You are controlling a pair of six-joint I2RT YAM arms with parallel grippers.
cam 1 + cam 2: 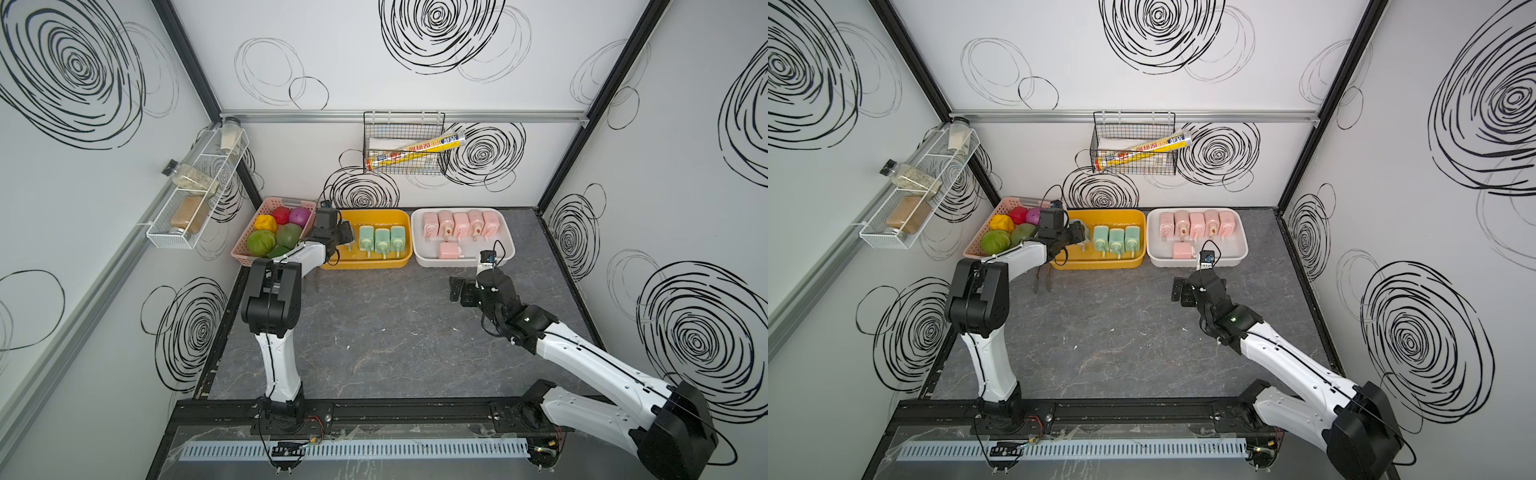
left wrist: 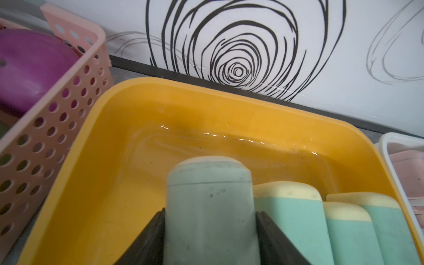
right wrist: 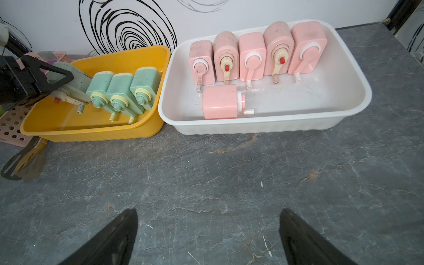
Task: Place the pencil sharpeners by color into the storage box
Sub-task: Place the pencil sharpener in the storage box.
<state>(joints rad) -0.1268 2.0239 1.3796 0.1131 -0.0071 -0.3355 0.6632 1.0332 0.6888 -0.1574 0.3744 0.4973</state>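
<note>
Bench [image 1: 395,324]: carries both boxes along the back wall.
White storage box [image 3: 252,127]: six pink sharpeners [image 3: 252,57], one colour only; seemingly complete.
Yellow storage box [image 3: 91,135]: three green sharpeners [image 3: 121,89] in a row.
Right pincer [image 3: 208,211]: spread, empty, over bare bench; probably idle.
Left pincer [image 2: 210,212]: pinching the fourth green sharpener [image 2: 208,183] inside the yellow box, just beside the row, likely to join it.

Three mint green sharpeners [image 1: 382,241], cranks toward 6 o'clock, in yellow box [image 1: 365,265] at 11 o'clock, fourth [image 2: 210,206] held tilted at its 9 o'clock end; five pink sharpeners [image 1: 461,224] rowed plus sixth [image 1: 448,250] crosswise in white box [image 1: 505,239] at 1 o'clock.
</note>
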